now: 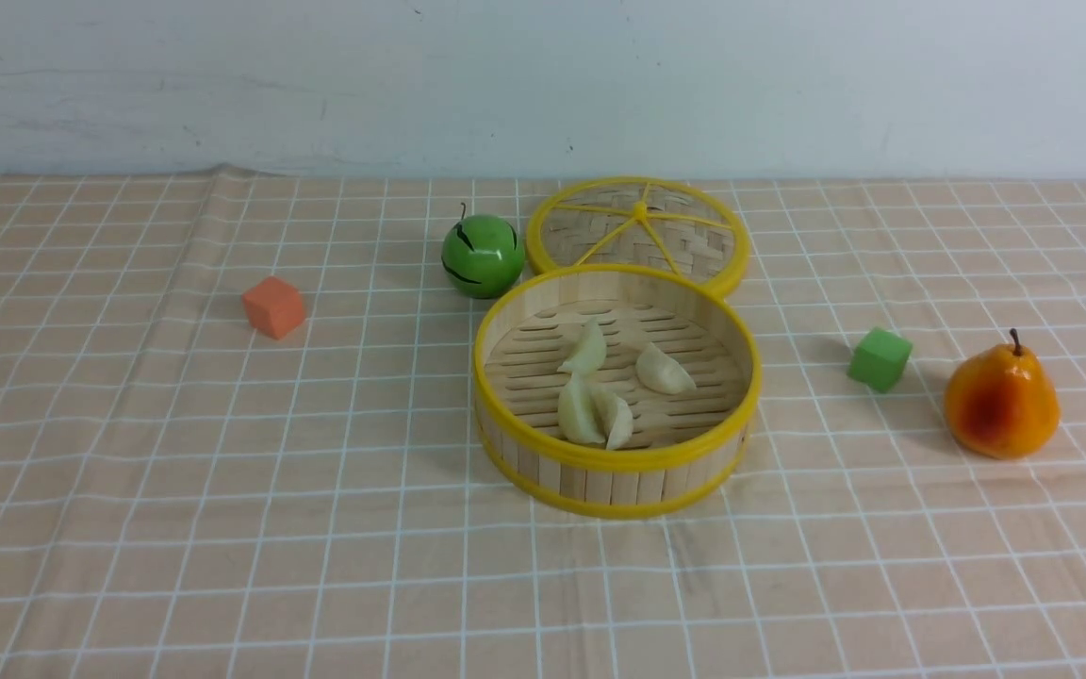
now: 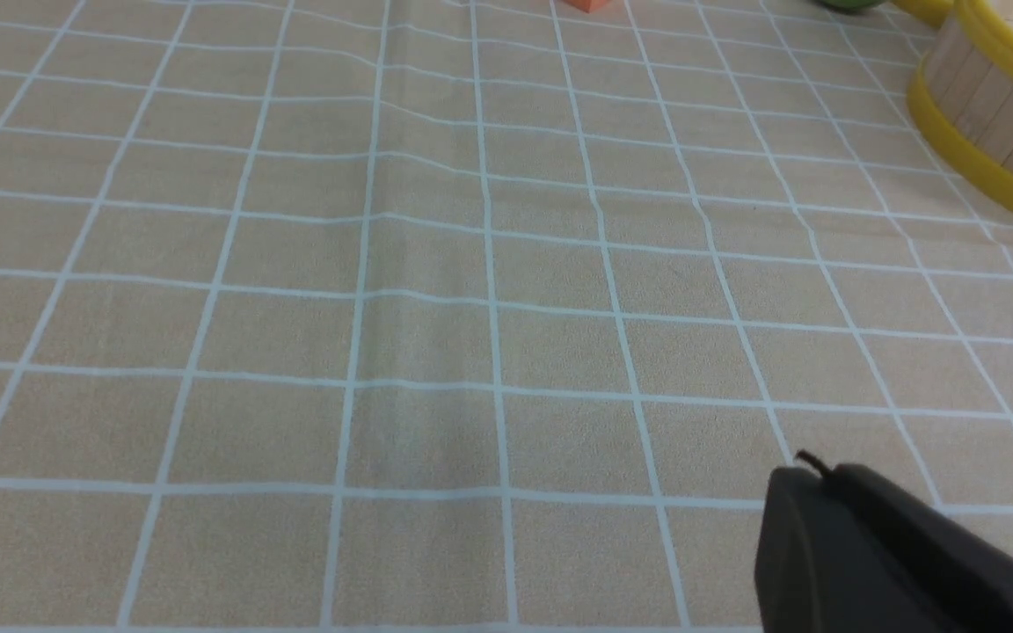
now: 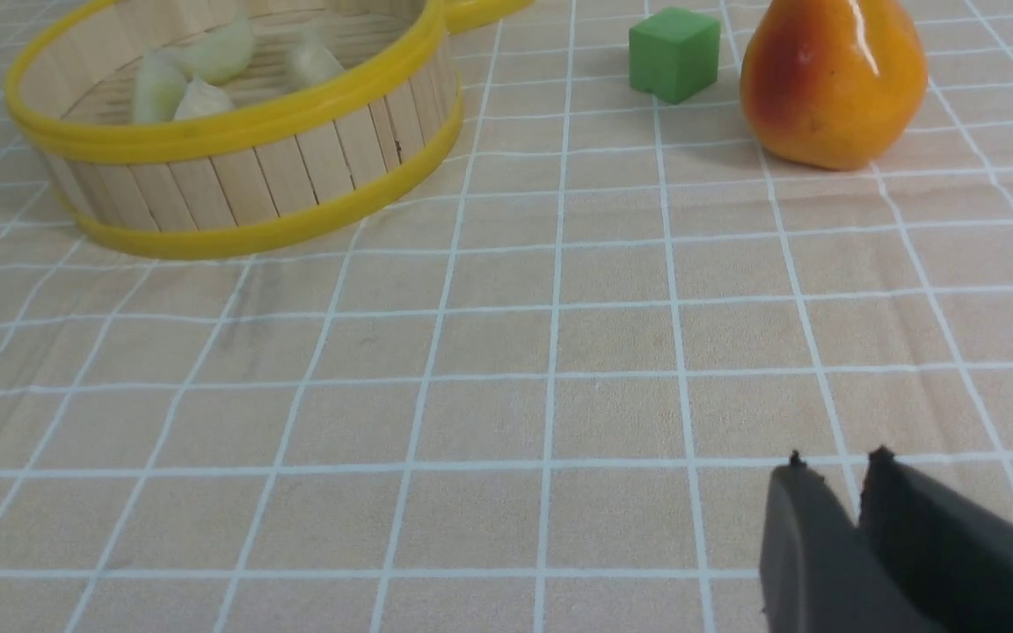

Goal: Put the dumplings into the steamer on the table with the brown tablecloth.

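The round bamboo steamer (image 1: 614, 462) with yellow rims stands mid-table on the brown tablecloth (image 1: 222, 471). Several pale pleated dumplings (image 1: 590, 410) lie on its slatted floor, two of them touching near the front wall. In the right wrist view the steamer (image 3: 243, 176) is far from my right gripper (image 3: 836, 462), whose dark tips stand slightly open with nothing between them, low over bare cloth. My left gripper (image 2: 810, 470) is shut and empty over bare cloth, with the steamer's wall (image 2: 990, 114) well off to one side. Neither arm shows in the front view.
The flat woven lid (image 1: 637, 231) lies right behind the steamer, with a green watermelon (image 1: 482, 255) beside it. An orange cube (image 1: 273, 306) sits to the left. On the right are a green cube (image 1: 879, 358) and an orange pear (image 1: 1000, 401).
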